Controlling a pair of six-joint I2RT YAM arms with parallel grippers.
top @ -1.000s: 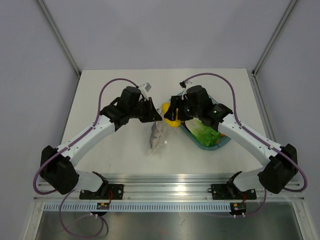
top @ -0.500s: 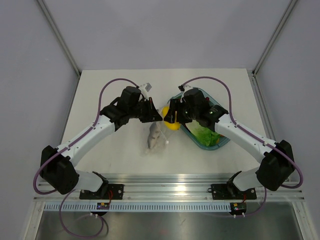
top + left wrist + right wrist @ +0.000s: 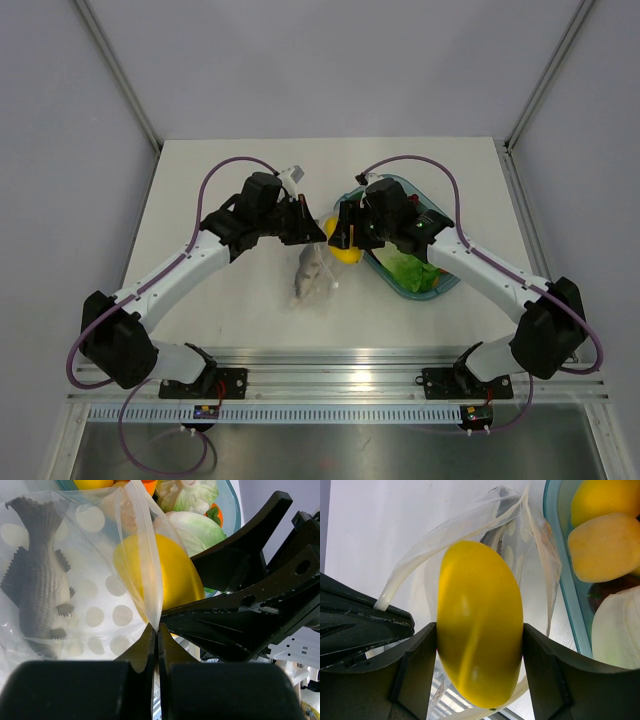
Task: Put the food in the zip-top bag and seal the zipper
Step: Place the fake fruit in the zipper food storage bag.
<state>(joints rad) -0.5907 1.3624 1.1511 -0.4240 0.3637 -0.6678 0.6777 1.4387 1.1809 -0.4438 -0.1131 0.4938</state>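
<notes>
Two very different things to handle here. The lemon looks smooth, rigid and light, so the right end effector clamping it across the middle between both fingers seems right. The bag is thin, floppy film and probably slippery. The left end effector is pinched tight on its mouth edge, holding it up around mid worktop. Left wrist view shows a grey fish inside. Top view can't resolve that, but it places the tray toward the right edge.
</notes>
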